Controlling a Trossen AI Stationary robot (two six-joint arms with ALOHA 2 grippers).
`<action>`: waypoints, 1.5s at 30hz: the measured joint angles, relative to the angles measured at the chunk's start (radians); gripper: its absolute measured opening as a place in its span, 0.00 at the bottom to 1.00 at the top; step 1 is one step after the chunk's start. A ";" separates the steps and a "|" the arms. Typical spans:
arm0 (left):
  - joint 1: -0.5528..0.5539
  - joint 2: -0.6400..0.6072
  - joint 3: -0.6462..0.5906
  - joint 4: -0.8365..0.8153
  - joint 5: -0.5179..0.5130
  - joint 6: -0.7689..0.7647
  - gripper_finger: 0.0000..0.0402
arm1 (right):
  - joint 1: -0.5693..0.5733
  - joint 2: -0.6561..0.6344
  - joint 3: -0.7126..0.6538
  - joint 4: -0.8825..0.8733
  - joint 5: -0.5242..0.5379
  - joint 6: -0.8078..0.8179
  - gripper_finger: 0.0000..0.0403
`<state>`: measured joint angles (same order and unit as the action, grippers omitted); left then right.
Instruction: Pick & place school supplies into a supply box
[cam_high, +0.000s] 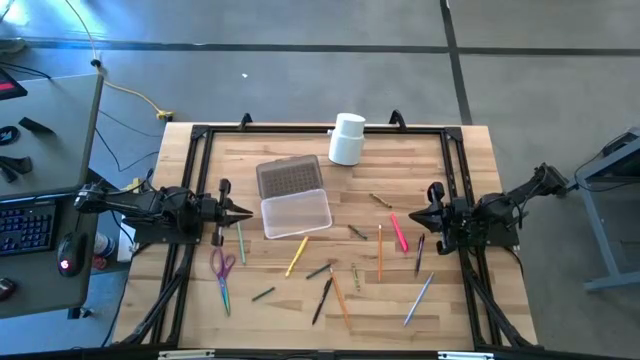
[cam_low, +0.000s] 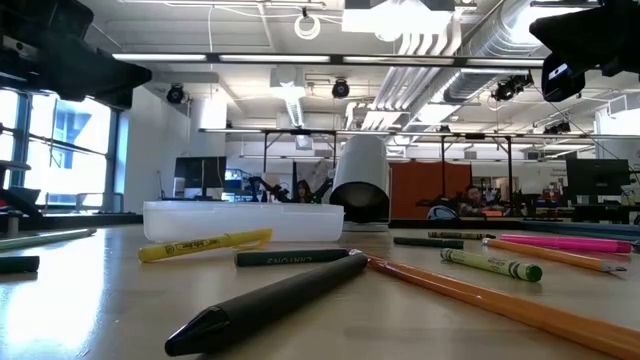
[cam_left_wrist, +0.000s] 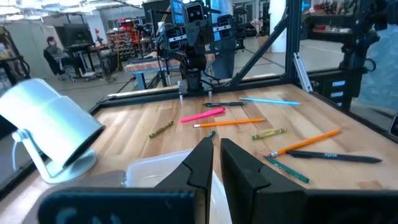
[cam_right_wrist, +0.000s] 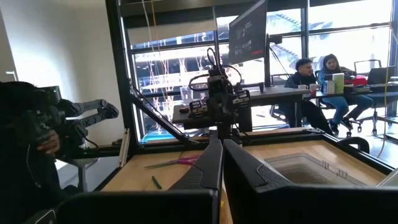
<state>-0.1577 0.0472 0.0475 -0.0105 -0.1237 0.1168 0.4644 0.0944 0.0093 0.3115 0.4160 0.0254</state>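
- The clear box (cam_high: 296, 214) sits open near the middle of the table (cam_high: 470, 160), a bit to the left. Its grey bumpy lid (cam_high: 290, 178) lies flat behind it, toward the far side.
- I can see nothing inside the box.
- A yellow pen (cam_high: 297, 256) lies just in front of the box. A green pencil (cam_high: 240, 242) lies to the left of it.
- The pink and purple scissors (cam_high: 222, 266) lie near the front left of the table.
- More pens and pencils are spread over the front and right of the table: an orange pencil (cam_high: 379, 251), a pink pen (cam_high: 399, 233), a black pen (cam_high: 322, 300) and a light blue pen (cam_high: 418, 299).
- A white round lamp (cam_high: 347, 138) stands behind the box, near the far edge.
- The left gripper (cam_high: 243, 212) hangs just left of the box. Its 2 fingers (cam_left_wrist: 202, 163) are open only a crack and hold nothing.
- The right gripper (cam_high: 415, 214) hangs over the right side, above the pink pen. Its fingers are pressed together and hold nothing.
- People sit at desks in the room behind.
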 joint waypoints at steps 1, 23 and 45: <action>0.000 0.000 0.000 0.000 0.002 -0.025 0.17 | 0.000 0.000 0.000 0.000 0.000 0.000 0.00; 0.000 0.003 0.001 -0.048 0.006 -0.308 0.17 | 0.000 0.000 0.000 0.000 0.000 0.000 0.00; 0.000 0.007 0.072 -0.209 -0.221 -0.068 0.18 | 0.000 0.000 0.000 0.000 0.000 -0.006 0.00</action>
<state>-0.1574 0.0543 0.1196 -0.2193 -0.3450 0.0486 0.4647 0.0944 0.0090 0.3115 0.4161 0.0193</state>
